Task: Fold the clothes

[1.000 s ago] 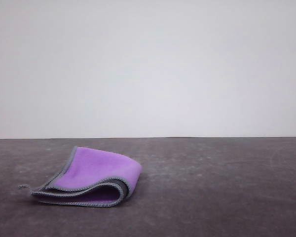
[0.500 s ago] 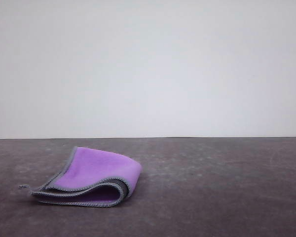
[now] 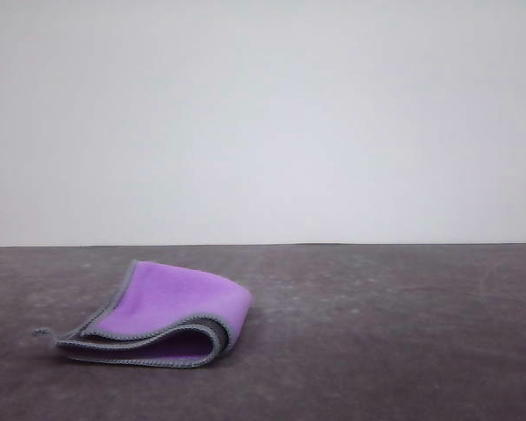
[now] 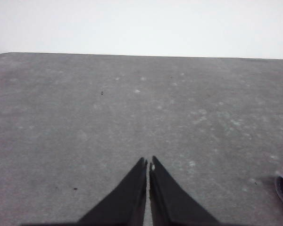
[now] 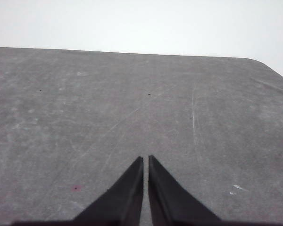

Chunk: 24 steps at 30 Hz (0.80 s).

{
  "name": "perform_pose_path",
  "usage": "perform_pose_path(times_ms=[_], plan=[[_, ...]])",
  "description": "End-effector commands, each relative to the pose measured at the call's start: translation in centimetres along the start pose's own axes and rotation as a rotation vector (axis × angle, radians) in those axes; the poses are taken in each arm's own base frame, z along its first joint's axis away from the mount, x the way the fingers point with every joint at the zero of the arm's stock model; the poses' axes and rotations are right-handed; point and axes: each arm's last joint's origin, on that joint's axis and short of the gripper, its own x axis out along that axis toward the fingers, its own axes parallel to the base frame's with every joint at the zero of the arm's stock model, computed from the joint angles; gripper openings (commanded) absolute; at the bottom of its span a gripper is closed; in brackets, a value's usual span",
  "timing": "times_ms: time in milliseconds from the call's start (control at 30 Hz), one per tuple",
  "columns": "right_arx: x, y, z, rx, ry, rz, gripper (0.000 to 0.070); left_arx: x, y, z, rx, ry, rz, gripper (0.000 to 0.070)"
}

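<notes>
Small soft cloth lying on the left part of the dark grey tabletop, toward the near side. Folded over already, purple face up, with grey stitched edges stacked in layers at the near side. Looks like two folds or so, but hard to count for sure. A bit puffy at the right bend, not pressed flat. A tiny thread sticking out at the far left corner.

Left hand pinched closed, holding nothing, over bare tabletop, with a purple bit of the cloth just off to one side. Right hand pinched closed too, holding nothing, well apart from the cloth.

Seems mostly done. Maybe only a pat to flatten left.
</notes>
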Motion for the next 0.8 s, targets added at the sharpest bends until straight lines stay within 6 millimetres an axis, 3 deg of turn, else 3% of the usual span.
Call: perform_pose_path(times_ms=[0, 767], plan=[[0.04, -0.01, -0.03, 0.015, -0.006, -0.001, 0.0016, 0.17, 0.05, -0.54, 0.006, 0.008, 0.005, 0.0000], [0.04, -0.01, -0.03, 0.015, -0.006, -0.001, 0.0016, 0.17, 0.05, -0.54, 0.006, 0.008, 0.005, 0.0000]])
